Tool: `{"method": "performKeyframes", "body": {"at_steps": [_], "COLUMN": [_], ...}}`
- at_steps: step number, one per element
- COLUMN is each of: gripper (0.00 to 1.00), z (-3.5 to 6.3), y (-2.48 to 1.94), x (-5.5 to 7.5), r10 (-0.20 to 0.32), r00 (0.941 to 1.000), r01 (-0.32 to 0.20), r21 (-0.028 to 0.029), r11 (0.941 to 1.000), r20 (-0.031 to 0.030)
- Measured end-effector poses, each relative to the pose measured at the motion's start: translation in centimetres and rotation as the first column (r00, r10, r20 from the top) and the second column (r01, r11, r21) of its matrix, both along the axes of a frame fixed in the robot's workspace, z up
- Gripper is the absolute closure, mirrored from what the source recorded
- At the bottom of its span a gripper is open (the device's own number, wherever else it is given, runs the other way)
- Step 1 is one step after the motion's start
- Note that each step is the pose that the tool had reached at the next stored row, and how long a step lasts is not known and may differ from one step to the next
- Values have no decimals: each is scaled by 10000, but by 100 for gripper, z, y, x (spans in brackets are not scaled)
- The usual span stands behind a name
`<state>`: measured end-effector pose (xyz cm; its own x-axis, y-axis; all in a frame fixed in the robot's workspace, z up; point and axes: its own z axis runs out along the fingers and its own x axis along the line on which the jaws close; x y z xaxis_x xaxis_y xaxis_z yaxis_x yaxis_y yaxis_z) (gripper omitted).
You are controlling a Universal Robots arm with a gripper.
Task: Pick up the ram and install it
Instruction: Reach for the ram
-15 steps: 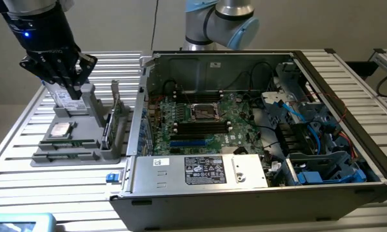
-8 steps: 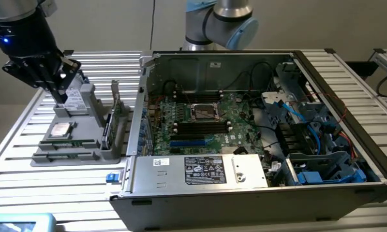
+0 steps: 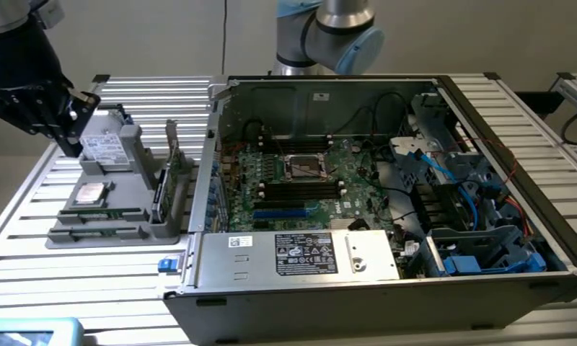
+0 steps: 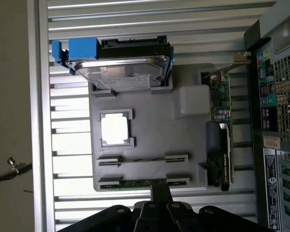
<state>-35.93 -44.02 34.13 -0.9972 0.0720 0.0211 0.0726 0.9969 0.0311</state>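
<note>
The exterior view takes in part of the slatted table (image 3: 38,281) and one open computer case (image 3: 385,288) with its motherboard (image 3: 342,194) laid bare. The case's black-and-white label (image 3: 305,254) carries writing too small to read. The wrist view looks straight down on one grey tray (image 4: 150,135), which lies beside the case, toward the table's edge at the exterior view's left. The tray carries one silver hard drive (image 4: 118,72), one upright expansion card (image 4: 220,140), one square processor (image 4: 115,129) and two slotted holders. One ram (image 4: 135,183) lies in the holder nearest the tray's edge. The gripper (image 4: 160,193) hangs above it, fingers pressed together, holding nothing.
</note>
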Motion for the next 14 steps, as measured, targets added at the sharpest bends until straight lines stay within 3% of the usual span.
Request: {"method": "performKeyframes", "body": {"at_steps": [7, 14], "gripper": [89, 89], "z": [-28, -28], "y": [0, 0], "x": [-182, -198], "r10": [13, 18], "r00": [10000, 10000], "r01": [-13, -18], "r21": [-20, -23], "r11": [10000, 10000], "r20": [-1, -1]}}
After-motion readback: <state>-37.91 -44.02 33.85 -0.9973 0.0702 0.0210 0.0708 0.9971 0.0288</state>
